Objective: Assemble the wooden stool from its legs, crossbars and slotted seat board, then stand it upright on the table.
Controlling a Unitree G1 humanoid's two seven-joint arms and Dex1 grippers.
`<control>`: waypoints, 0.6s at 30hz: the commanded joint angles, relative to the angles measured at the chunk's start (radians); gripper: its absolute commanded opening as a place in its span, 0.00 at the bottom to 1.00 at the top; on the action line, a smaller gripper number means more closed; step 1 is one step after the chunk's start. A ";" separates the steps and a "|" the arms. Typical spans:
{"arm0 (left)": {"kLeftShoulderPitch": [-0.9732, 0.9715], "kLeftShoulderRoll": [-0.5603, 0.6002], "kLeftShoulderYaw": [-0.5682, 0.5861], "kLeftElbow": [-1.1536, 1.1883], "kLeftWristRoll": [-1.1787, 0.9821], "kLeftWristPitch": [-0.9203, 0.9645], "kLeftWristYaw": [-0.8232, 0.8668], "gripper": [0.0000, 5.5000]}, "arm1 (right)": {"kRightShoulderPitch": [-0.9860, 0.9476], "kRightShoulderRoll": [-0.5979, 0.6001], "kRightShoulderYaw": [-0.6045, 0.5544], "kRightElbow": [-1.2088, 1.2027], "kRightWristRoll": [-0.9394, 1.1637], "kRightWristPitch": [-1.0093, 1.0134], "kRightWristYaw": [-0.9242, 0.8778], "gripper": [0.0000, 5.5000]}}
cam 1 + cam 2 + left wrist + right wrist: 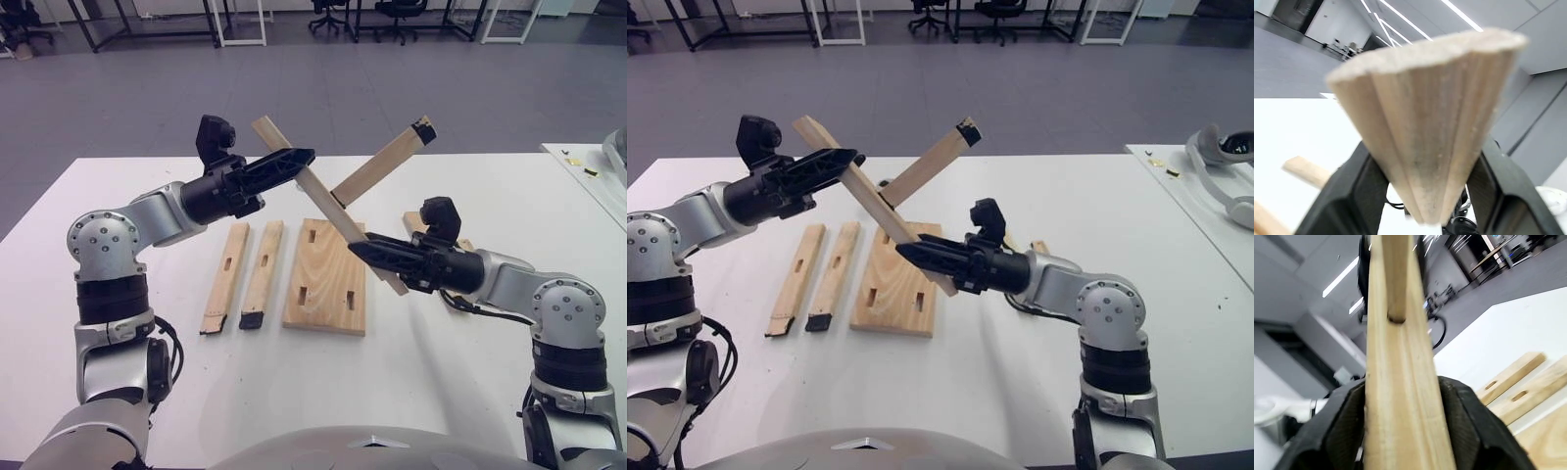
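Left gripper (294, 162) and right gripper (367, 250) clamp opposite ends of one wooden bar (315, 199), held aslant above the seat board (323, 289). A black-tipped leg (387, 162) meets its side. Mid-assembly, seemingly; two loose legs (245, 266) need joining next.

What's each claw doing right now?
Left claw: shut on the bar, upper end.
Right claw: shut on the same bar, lower end.

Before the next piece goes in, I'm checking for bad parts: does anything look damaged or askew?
One thing: the leftmost leg on the table has a ragged, slanted dark near end, while its neighbour ends in a square black cap; chipped or not, I cannot tell. The long bar in both jaws looks sound.
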 commanded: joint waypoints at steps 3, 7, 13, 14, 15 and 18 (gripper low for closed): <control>0.004 0.026 -0.010 0.041 0.149 -0.091 -0.051 0.38 | -0.021 0.007 -0.020 0.024 0.016 -0.035 -0.036 0.65; 0.053 0.132 -0.060 0.040 0.308 -0.168 -0.235 0.38 | 0.005 -0.014 -0.005 0.012 -0.075 -0.083 -0.023 0.78; 0.108 0.283 -0.122 0.073 0.519 -0.406 -0.645 0.38 | 0.029 -0.045 -0.032 0.053 -0.185 -0.153 0.034 0.78; 0.100 0.287 -0.127 0.084 0.535 -0.441 -0.706 0.38 | 0.031 -0.051 -0.037 0.062 -0.199 -0.162 0.045 0.78; 0.090 0.288 -0.132 0.088 0.546 -0.468 -0.754 0.38 | 0.031 -0.059 -0.041 0.072 -0.213 -0.171 0.058 0.78; 0.093 0.282 -0.150 0.096 0.602 -0.570 -0.856 0.38 | 0.023 -0.069 -0.051 0.093 -0.242 -0.187 0.082 0.78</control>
